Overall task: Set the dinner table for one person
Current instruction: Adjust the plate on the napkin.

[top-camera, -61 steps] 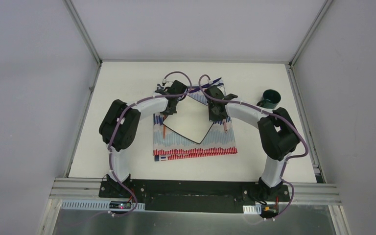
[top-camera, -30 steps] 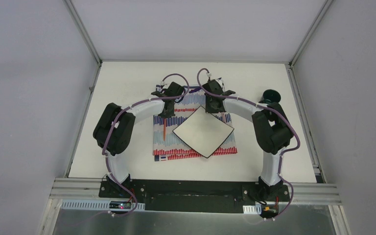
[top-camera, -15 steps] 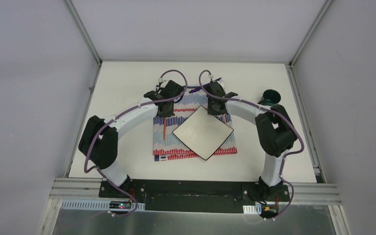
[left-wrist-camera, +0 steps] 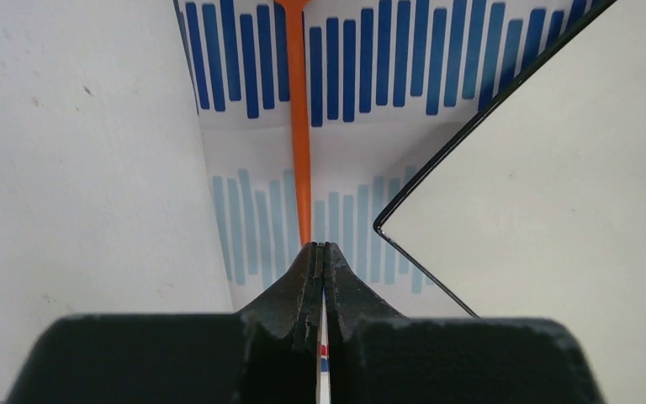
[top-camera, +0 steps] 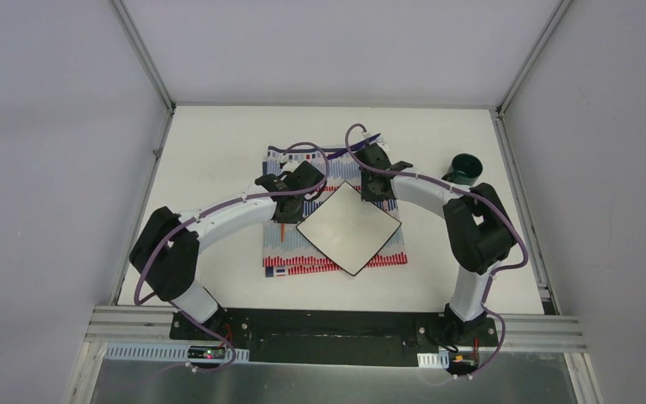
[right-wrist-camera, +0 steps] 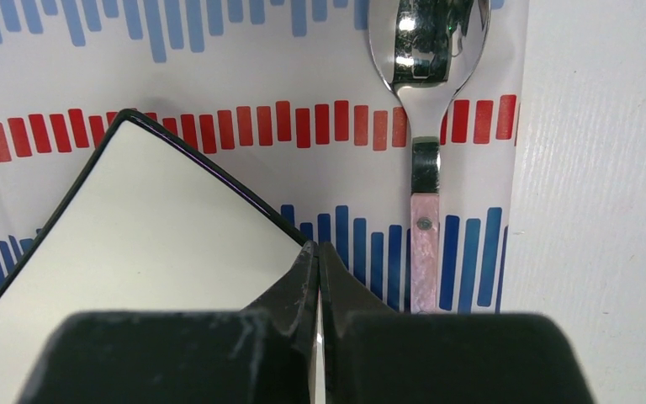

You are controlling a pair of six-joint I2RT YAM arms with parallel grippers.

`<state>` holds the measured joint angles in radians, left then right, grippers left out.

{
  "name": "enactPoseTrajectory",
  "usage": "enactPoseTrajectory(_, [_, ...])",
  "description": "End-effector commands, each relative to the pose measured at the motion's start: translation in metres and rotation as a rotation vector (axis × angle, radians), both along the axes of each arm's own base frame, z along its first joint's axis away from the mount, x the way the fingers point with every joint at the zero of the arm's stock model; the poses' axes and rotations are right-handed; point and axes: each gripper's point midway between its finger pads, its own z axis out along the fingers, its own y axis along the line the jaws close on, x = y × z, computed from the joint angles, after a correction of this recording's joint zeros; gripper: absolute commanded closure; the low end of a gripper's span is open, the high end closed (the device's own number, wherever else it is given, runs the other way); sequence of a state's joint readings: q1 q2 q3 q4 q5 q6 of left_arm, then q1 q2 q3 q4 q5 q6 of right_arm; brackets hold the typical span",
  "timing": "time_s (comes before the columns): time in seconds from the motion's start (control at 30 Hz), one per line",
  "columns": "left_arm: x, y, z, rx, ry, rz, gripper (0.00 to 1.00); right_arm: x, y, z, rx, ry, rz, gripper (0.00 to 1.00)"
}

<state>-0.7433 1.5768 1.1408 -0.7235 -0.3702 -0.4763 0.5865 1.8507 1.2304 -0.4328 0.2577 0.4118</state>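
Inspected the dinner table [top-camera: 219, 151], a large flat matte-white top edged by grey aluminium rails, lying beneath both arms and carrying everything. Found a red-blue-white striped cloth [top-camera: 336, 264] spread about the middle of it, with a white square black-rimmed plate [top-camera: 349, 229] set corner-on upon the cloth.

Found the left gripper [left-wrist-camera: 315, 250] pressed fully closed, holding nothing, low over the cloth's left strip. Noted a slim orange utensil handle [left-wrist-camera: 301, 126] dead ahead of those jaws, long axis in line with them and parallel to the cloth's left edge, near end right at the fingertips; contact not determinable. Working end cut off by the frame, so kind of utensil not stated. Noted the plate's left corner just beside the tips, on their right.

Found the right gripper [right-wrist-camera: 318, 250] likewise closed on nothing, tips over the plate's far right edge. Noted a steel spoon with a pink handle [right-wrist-camera: 425, 168] just to the right of those jaws, apart from them, lying on the cloth's right strip, long axis parallel to the cloth's right edge.

Noted a dark green mug [top-camera: 468, 167] by the table's right edge toward the far right corner, well apart from the cloth, nearer the right arm.

Counted: one cloth, one plate, one orange utensil, one spoon, one mug.

Judged: any straightening of the orange handle best left to the left arm, working along or across that axis; fetching the mug best left to the right arm, jaws opened first.
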Motion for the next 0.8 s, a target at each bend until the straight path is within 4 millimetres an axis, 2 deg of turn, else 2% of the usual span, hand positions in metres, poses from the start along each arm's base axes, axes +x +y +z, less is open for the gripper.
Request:
enactPoseTrajectory(0.0, [-0.008,0.000,-0.013,0.025,0.004,0.046,1.00,-0.021,-0.018,-0.016,-0.089,0.103,0.014,1.00])
enactPoseTrajectory(0.4, [-0.018,-0.011,-0.050,0.032,0.058,0.039,1.00,-0.021,-0.020,-0.005,-0.090,0.087,0.022,1.00])
enactPoseTrajectory(0.77, [-0.020,-0.035,-0.050,-0.019,0.061,0.005,1.00,-0.019,-0.018,-0.010,-0.096,0.096,0.026,1.00])
